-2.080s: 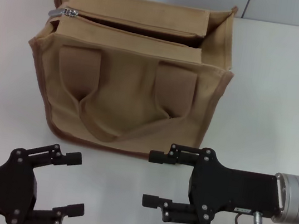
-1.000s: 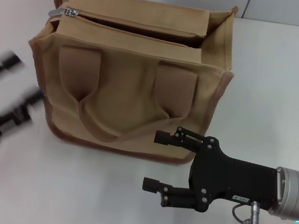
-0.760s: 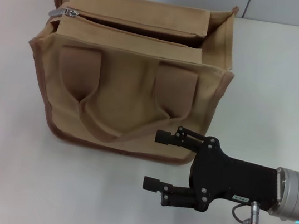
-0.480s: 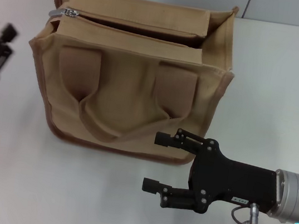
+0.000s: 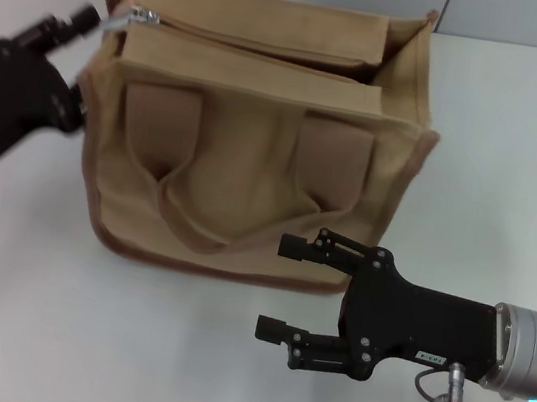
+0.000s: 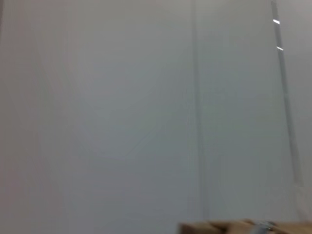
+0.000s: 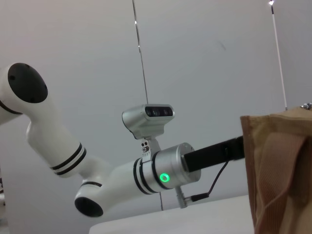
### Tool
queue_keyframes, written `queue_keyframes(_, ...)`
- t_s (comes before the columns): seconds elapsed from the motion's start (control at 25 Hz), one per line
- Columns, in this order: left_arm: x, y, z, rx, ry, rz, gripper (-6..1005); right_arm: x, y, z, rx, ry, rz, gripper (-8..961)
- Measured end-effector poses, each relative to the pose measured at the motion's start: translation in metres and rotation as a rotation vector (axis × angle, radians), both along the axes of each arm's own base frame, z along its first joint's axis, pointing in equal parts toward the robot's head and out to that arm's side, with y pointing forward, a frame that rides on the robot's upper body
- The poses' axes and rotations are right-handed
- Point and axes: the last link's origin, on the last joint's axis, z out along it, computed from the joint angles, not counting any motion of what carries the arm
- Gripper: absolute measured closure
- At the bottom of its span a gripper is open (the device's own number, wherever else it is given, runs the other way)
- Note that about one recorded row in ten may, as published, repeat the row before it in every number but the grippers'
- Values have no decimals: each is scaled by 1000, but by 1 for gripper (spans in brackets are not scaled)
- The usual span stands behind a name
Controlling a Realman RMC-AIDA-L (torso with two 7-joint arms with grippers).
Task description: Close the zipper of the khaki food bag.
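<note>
L tool (image 5: pixel 82 27) right at zipper (image 5: pixel 251 45) pull, grip can't tell. Khaki food bag (image 5: pixel 255 159) just beyond wide-open R tool (image 5: pixel 281 289). Risk: unbraced bag slides/tips on desk (image 5: pixel 519 148).

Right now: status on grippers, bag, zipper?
Left gripper at the pull tab, grip unclear. Right gripper open, idle in front of the bag. Zipper unzipped. Nothing in the way.

The left gripper (image 5: pixel 86 17) is raised at the far left, its arm reaching forward and up; its finger state is not discernible. The right gripper (image 5: pixel 279 288) is held low and level, pointed leftward, with its fingers (image 5: pixel 291 248) spread apart.
</note>
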Motion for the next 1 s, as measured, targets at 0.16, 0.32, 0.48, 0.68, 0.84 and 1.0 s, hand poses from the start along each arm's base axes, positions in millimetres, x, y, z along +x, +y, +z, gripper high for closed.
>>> queue_keyframes(0.16,-1,3,2,63,-17,30,525,0,0,-1,-3,2,-4,118)
queue_keyframes(0.32,2,3,0,81,-16,21,523,2,0,-2,0,-10,-16,118)
queue_keyframes(0.48,3,1,0,75,-22,7,525,3,1,-3,0,-16,-23,118)
queue_keyframes(0.68,2,-4,-1,61,-23,-5,531,3,1,-3,0,-17,-23,118)
queue_keyframes(0.84,3,-5,-1,24,-61,-2,559,2,1,-3,0,-17,-21,119)
queue_keyframes(1.0,4,-2,3,-17,-107,1,611,3,1,-3,1,-19,-22,119)
